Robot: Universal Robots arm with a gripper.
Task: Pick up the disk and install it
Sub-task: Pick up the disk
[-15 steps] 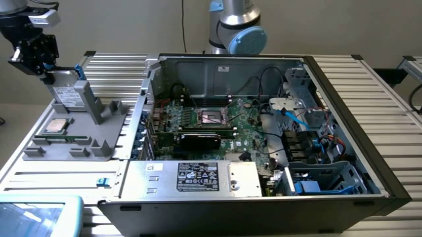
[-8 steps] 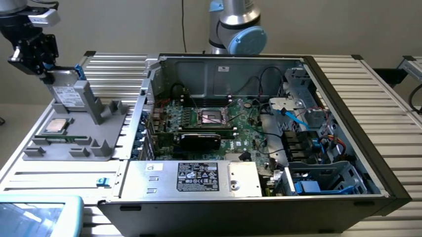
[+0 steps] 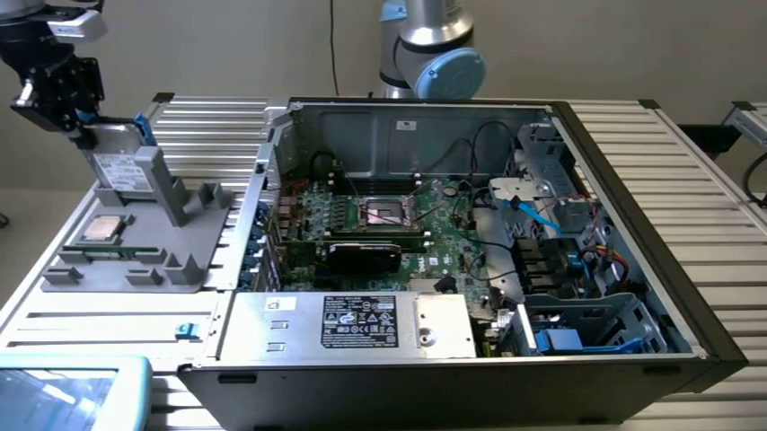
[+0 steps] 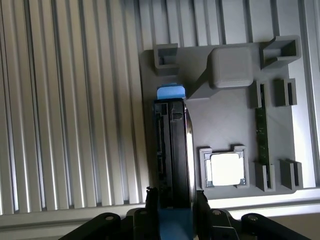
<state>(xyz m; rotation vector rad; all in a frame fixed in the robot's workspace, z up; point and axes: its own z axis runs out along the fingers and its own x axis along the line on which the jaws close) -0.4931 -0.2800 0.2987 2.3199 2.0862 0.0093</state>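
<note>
I see gripper (image 4: 175,202) jaws clamped on the disk (image 4: 172,145) at the fixture (image 4: 225,130); probably barely lifted. Install into case (image 3: 359,395) not done.

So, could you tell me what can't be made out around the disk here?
- Exterior view: the label on the disk is too small to read.
- Wrist view: the disk shows edge-on in the gripper, its face hidden.
- Both views: whether the disk's end touches the grey holder; the angle hides it.
</note>
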